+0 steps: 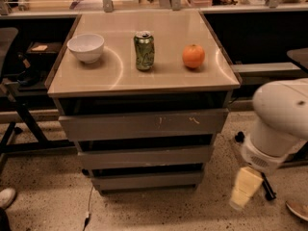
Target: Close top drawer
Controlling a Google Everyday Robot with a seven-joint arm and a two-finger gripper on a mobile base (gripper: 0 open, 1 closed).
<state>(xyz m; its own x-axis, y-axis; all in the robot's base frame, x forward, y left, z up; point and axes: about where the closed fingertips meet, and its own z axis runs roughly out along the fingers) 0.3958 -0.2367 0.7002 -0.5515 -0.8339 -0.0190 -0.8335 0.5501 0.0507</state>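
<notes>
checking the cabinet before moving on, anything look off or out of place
The top drawer looks ajar: a dark gap shows above its front, which bears white scratches right of centre. The pincer hangs low, right of the cabinet, apart from it. Bowl, can and orange sit upright; nothing spilled.

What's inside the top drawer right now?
Only a dark gap shows behind the top drawer front; the tabletop overhangs it, hiding any contents. The gripper hangs low to the drawer's right, not touching it.
</notes>
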